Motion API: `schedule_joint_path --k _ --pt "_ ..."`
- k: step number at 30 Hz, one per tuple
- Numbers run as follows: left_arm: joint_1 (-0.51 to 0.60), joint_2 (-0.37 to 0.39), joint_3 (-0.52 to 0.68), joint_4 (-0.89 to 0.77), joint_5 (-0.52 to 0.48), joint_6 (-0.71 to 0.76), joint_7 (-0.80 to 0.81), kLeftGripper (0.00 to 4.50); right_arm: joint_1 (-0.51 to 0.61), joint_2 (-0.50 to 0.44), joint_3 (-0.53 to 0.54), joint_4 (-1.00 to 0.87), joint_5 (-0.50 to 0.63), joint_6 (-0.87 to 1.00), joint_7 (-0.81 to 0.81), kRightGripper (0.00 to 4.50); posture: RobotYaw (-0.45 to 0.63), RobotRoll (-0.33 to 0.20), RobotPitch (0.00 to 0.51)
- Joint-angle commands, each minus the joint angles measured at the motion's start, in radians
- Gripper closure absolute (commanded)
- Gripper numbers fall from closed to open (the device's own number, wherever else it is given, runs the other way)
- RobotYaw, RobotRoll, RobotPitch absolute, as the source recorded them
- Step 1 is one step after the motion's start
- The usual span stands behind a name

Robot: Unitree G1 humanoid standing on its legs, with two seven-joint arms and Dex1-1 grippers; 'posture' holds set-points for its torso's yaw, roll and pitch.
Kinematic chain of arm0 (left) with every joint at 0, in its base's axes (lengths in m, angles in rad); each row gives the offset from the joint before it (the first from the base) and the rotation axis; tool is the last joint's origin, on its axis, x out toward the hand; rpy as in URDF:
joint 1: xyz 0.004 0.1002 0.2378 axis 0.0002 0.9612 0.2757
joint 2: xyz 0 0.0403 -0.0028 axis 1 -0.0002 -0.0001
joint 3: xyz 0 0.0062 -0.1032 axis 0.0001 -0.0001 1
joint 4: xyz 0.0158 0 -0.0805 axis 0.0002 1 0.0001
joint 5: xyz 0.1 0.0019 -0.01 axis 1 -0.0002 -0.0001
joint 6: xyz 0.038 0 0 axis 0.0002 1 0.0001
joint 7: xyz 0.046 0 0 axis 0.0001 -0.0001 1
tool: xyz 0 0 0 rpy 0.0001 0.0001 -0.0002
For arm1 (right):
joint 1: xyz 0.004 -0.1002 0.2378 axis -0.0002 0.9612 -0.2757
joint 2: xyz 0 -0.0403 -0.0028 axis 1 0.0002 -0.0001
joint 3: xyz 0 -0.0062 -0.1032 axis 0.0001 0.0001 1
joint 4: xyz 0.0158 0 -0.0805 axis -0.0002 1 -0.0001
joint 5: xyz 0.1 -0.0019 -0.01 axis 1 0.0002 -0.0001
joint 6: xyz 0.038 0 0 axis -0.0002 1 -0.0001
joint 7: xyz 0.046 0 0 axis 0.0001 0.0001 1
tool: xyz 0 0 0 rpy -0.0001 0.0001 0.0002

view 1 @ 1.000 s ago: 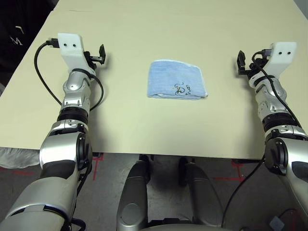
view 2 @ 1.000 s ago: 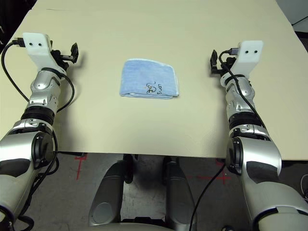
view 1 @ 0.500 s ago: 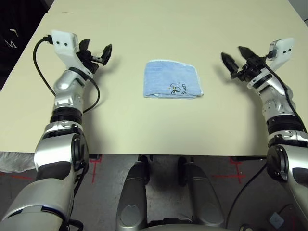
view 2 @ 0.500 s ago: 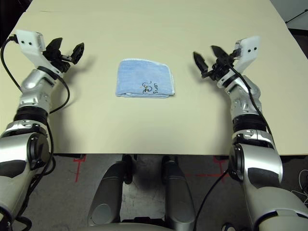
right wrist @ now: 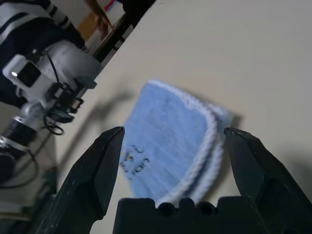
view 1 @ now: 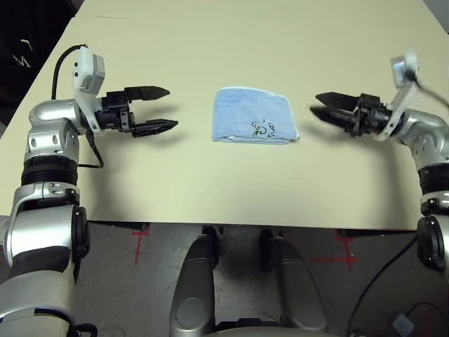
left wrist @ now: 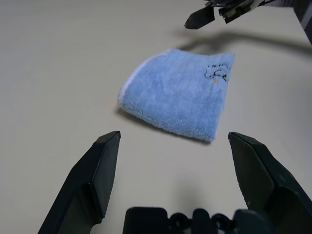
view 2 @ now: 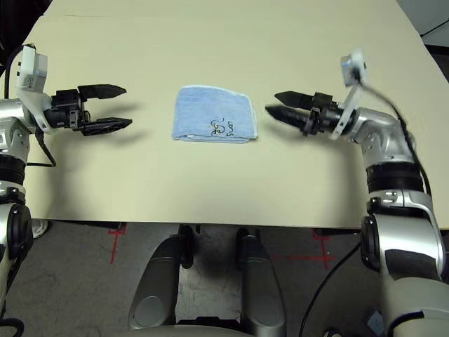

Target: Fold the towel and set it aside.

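Towel (view 1: pixel 255 116) lies folded, apparently in quarters; left gripper (view 1: pixel 163 108) and right gripper (view 1: pixel 320 112) gape wide, empty; setting aside remains.

I've swung both wrists inward: a second ago my left gripper (view 1: pixel 156 109) and right gripper (view 1: pixel 324 107) pointed away up the table, and now each lies level, aimed at the towel (view 1: pixel 255 116) from its own side, black fingers spread and closer to it.
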Motion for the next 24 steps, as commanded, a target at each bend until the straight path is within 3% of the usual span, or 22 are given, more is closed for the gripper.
schedule_joint_path --k 1,12,18,24 --pt "0.018 -0.008 0.003 -0.038 -0.016 -0.011 -0.034 0.00 0.010 0.004 -0.059 -0.032 0.074 0.218 -0.090 0.01 0.07 0.000 0.304" --pt "0.041 -0.021 0.003 -0.120 -0.039 0.026 -0.035 0.00 0.061 -0.049 -0.050 -0.081 0.071 0.348 -0.174 0.01 0.07 0.000 0.306" --pt "0.042 -0.031 -0.003 -0.155 -0.045 0.047 -0.029 0.00 0.058 0.024 -0.025 -0.098 0.061 0.378 -0.239 0.01 0.08 0.000 0.315" --pt "0.049 -0.035 -0.009 -0.187 -0.049 0.072 -0.028 0.00 -0.013 0.174 -0.017 0.012 0.005 0.263 -0.338 0.01 0.10 0.000 0.327"
